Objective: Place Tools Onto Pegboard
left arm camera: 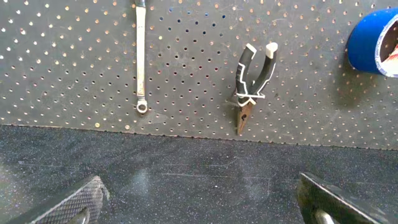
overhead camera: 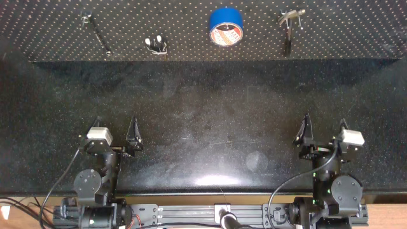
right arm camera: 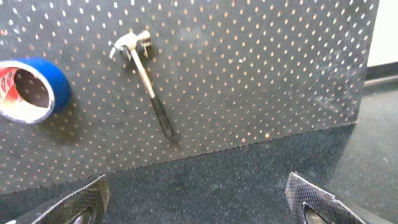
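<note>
The pegboard (overhead camera: 191, 19) looks matt, the wrench (left arm camera: 140, 56) bare metal, the tape (left arm camera: 364, 43) glossy.

Light comes from overhead and is even but rather dim on the dark table (overhead camera: 191, 95), which gives back a pale sheen across its middle and one bright patch of glare near its front edge. The holes of the pegboard (overhead camera: 178, 19) glint as small bright dots in every view. Shadows are soft and short: one lies on the board close beside the blue tape roll (left arm camera: 373, 40), another along the handle of the hammer (right arm camera: 146, 81). Past the board's end a wall strip (right arm camera: 382, 31) shows far brighter than anything else.
</note>
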Available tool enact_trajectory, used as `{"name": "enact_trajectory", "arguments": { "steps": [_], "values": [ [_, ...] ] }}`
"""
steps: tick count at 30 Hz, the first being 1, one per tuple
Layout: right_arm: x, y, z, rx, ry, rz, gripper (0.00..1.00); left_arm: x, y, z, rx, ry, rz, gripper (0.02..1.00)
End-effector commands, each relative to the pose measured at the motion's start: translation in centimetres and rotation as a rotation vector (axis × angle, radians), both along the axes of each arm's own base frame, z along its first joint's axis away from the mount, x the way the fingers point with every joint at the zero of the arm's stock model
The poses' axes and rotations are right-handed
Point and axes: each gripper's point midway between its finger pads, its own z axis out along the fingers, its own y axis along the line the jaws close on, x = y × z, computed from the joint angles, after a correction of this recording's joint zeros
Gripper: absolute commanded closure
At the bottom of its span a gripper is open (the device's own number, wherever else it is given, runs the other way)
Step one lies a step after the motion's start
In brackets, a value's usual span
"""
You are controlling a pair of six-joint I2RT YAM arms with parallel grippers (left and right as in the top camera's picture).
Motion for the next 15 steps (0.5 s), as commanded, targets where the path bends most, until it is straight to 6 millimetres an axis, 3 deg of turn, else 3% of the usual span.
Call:
{"name": "enact_trajectory", "arguments": {
  "steps": [1,5,7,15],
  "values": [
    [0.4,0.4,-2.8,0.035,0.041,0.022,0.069,0.0,0.3,-0.1,-0.002,0.001,0.015,0.023],
    [1.2,0.3,-7.0,0.038,0.103,0.019,0.069,0.0,0.3,-0.1,-0.002,0.001,0.015,0.023],
    [1.6,0.3,-5.8,0.034,0.036,0.02,0.069,0.0,0.3,-0.1,-0.002,0.001,0.015,0.023],
    [2.1,0.3,-6.0,0.032,-0.006,0.022,0.066,0.0,0.3,-0.1,-0.002,0.001,0.015,0.023]
  ]
}}
